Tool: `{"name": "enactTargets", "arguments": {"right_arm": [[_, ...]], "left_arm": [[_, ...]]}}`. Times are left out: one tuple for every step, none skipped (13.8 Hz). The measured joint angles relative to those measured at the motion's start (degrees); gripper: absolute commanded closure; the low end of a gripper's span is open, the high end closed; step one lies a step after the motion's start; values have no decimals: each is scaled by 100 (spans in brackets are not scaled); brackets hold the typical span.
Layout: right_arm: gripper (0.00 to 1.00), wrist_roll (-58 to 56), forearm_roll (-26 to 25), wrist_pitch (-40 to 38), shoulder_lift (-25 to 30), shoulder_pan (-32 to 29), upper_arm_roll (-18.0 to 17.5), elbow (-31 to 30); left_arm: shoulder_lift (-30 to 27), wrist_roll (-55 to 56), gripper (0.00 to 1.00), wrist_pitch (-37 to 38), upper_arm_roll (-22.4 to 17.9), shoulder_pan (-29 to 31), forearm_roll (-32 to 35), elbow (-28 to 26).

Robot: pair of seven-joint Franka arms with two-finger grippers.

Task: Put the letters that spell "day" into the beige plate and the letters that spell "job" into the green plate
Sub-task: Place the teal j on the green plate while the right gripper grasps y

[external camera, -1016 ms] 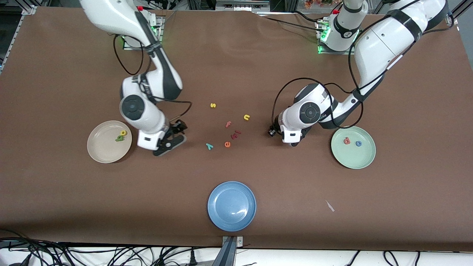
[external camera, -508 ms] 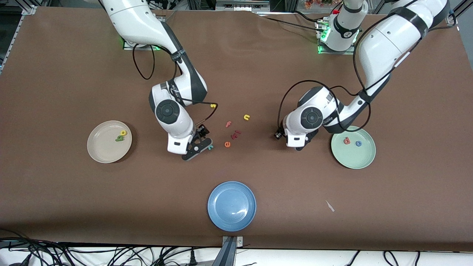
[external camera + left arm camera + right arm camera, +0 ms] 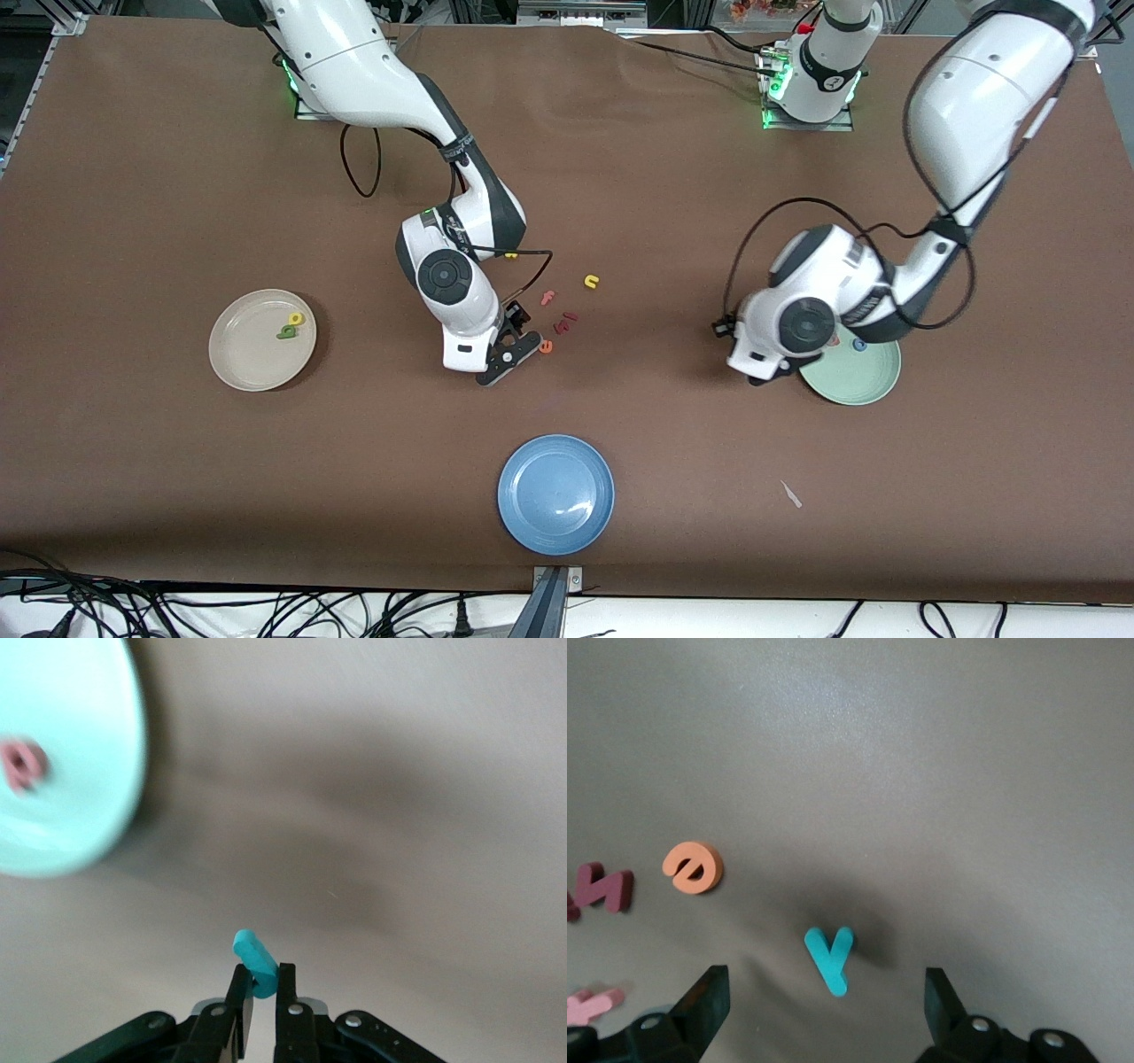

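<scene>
Front view: a brown surface (image 3: 620,159) fills the frame, with metal framing along its 12 o'clock edge and cables (image 3: 266,611) past its 6 o'clock edge. A white scrap (image 3: 791,494) lies at 5 o'clock.

There are three plates. The beige plate (image 3: 248,363) at 9 o'clock carries two letters, a yellow d (image 3: 296,318) and a green a (image 3: 285,332). The green plate (image 3: 859,385) at 3 o'clock shows a blue o (image 3: 859,344) and a salmon b (image 3: 22,765). The blue plate (image 3: 555,494) sits at 6 o'clock.

Loose letters lie near the centre: yellow s (image 3: 510,256), yellow n (image 3: 591,282), salmon f (image 3: 547,298), a dark red letter (image 3: 564,322), orange e (image 3: 546,346) and teal y.

There are two arms. The right hand (image 3: 512,344) hangs spread wide over the teal y (image 3: 830,957), which lies flat between its fingers. The left hand (image 3: 262,992) hovers over the surface at the green plate's 9 o'clock edge, pinching the teal j (image 3: 255,961).
</scene>
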State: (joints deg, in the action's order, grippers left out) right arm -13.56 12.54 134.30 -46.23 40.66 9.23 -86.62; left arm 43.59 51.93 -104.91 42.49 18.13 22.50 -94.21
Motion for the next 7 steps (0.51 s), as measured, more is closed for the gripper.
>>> {"name": "enactTargets", "arguments": {"right_arm": [[9,0,0,54,-32,0,-2,6],[13,-4,0,75,-63,0,-2,12],[16,-14,0,88,-93,0,-2,14],[23,-33,0,101,-118,0,-3,15],[27,-43,0,114,-139,-1,-3,15],[34,-57,0,122,-157,0,-3,17],[41,-67,-1,157,-177,-1,-5,18]], "left_arm": [[-20,-545,100,34,-51,214,0,57],[-33,-1082,100,43,-137,415,1,113],[-33,-1595,100,45,-253,573,1,162],[-32,-2041,100,45,-391,662,0,211],[-27,-2462,100,44,-527,697,0,264],[-19,-2767,100,43,-634,692,-1,290],[-2,-2959,100,41,-718,672,-2,291]]}}
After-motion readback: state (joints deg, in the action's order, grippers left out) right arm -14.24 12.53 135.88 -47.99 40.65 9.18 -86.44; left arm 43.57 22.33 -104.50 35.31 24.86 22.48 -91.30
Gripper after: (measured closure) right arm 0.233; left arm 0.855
